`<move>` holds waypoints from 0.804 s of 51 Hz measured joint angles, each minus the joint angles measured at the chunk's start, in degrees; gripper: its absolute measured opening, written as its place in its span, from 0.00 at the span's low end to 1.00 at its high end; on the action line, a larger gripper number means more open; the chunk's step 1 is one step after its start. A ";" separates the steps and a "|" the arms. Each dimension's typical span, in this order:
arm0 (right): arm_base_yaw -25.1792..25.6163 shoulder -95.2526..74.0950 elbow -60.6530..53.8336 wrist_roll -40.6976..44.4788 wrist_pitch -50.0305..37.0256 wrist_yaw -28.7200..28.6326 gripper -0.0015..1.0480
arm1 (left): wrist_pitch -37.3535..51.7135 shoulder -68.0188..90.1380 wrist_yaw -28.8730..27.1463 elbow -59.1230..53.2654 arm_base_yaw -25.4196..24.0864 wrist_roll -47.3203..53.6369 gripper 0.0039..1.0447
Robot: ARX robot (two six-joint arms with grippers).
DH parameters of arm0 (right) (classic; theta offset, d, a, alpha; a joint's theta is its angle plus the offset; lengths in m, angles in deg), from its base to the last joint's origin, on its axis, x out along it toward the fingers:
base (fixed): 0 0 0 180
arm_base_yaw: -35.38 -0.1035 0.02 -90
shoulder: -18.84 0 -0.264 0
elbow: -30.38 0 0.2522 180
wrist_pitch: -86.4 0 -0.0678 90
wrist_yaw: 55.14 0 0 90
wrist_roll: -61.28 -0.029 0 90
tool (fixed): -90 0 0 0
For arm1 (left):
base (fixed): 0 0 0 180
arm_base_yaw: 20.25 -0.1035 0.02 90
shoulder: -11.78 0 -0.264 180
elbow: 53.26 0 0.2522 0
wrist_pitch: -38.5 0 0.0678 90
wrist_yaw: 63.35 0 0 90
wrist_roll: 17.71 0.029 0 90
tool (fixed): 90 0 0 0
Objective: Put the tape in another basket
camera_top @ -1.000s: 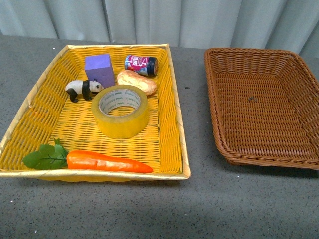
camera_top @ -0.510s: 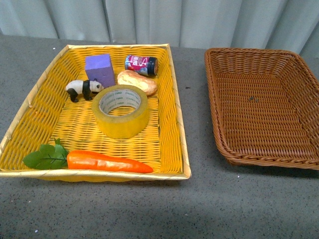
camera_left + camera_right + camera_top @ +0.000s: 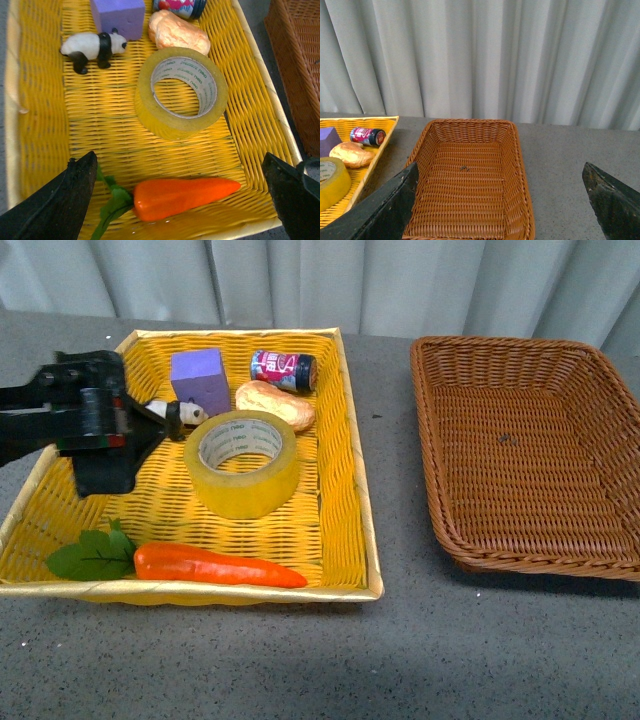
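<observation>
Tape (image 3: 242, 462) lies flat, core upward, in the middle of the yellow basket (image 3: 352, 470), with the bread roll (image 3: 275, 403) just beside its far edge and the toy carrot (image 3: 215, 565) near its front. The left gripper (image 3: 178, 156) hovers over the basket's left part, jaws spread wide and holding nothing. I judge this to be the approach, with no grasp made yet. Next it must centre over the roll and come down, either straddling the whole ring or putting one finger into the core, without nudging the bread or the toy panda (image 3: 165, 418). The brown wicker basket (image 3: 610, 440) waits to the right. The right gripper (image 3: 500, 167) faces it, also gaping and empty.
</observation>
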 joint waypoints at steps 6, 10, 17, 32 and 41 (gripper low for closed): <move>0.00 0.00 0.00 0.00 0.00 0.00 0.91 | -0.96 8.22 -0.66 6.19 0.68 0.28 0.94; 0.00 0.00 0.00 0.00 0.00 0.00 0.91 | -4.13 13.73 0.68 10.78 0.87 0.24 0.94; 0.00 0.00 0.00 0.00 0.00 0.00 0.91 | -6.69 19.67 0.48 15.93 1.16 0.07 0.94; 0.00 0.00 0.00 0.00 0.00 0.00 0.91 | -11.39 28.89 -3.56 25.29 1.25 -1.42 0.94; 0.00 0.00 0.00 0.00 0.00 0.00 0.91 | -13.79 33.27 -5.46 29.22 0.42 -3.04 0.94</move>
